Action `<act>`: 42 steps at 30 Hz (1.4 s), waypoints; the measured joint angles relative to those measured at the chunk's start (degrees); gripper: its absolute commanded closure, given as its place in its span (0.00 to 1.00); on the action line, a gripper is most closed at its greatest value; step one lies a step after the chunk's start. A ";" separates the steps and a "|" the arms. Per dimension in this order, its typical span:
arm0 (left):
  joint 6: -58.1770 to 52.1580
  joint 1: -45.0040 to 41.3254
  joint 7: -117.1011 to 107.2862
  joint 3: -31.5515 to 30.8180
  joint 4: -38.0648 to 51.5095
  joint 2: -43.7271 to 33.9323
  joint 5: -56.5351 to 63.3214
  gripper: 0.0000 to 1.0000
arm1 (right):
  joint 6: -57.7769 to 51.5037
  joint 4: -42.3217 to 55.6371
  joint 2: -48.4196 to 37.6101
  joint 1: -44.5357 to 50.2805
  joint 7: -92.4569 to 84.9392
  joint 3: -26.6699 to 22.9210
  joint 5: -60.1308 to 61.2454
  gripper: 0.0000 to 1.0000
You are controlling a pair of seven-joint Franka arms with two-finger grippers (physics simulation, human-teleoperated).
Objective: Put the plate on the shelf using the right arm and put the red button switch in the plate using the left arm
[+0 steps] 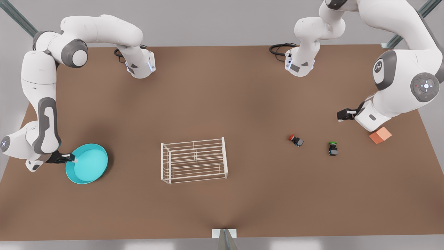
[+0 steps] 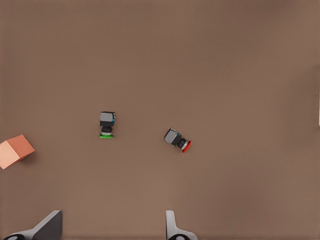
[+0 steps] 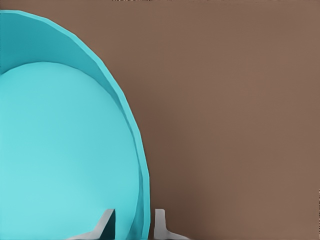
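Note:
The turquoise plate (image 1: 91,164) lies on the brown table at the front view's left. My right gripper (image 1: 73,159) is at its rim, open, with one finger inside the plate (image 3: 60,150) and one outside; the right gripper (image 3: 135,227) straddles the raised edge. The white wire shelf (image 1: 194,160) stands in the middle of the table, with nothing on it. The red button switch (image 1: 295,139) lies on its side to the right of the shelf. My left gripper (image 1: 341,115) hovers open above and to the right of the red button switch (image 2: 177,140), its fingers (image 2: 172,227) spread wide.
A green-capped switch (image 1: 333,148) stands a little right of the red one, also seen as the green switch (image 2: 106,125). An orange cube (image 1: 380,135) sits under the left arm's wrist, the same cube (image 2: 14,150) in the left wrist view.

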 measured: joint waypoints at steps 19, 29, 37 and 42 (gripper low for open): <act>1.19 0.42 -0.02 -0.12 -0.41 1.05 -0.24 0.00 | -14.41 13.97 -2.60 0.29 -3.75 16.66 7.80 0.79; 0.94 0.43 -0.05 -0.12 -0.42 1.05 -0.25 0.00 | -25.29 21.96 -1.95 9.32 9.39 30.06 8.28 0.79; 0.27 0.43 -0.10 -0.20 -0.34 0.88 -0.25 0.00 | -17.60 20.83 -0.80 21.50 23.75 29.81 6.79 0.79; 0.00 0.43 -0.14 -0.21 -0.33 0.88 -0.24 0.00 | -15.31 16.75 -1.10 24.75 31.07 29.68 -4.96 0.79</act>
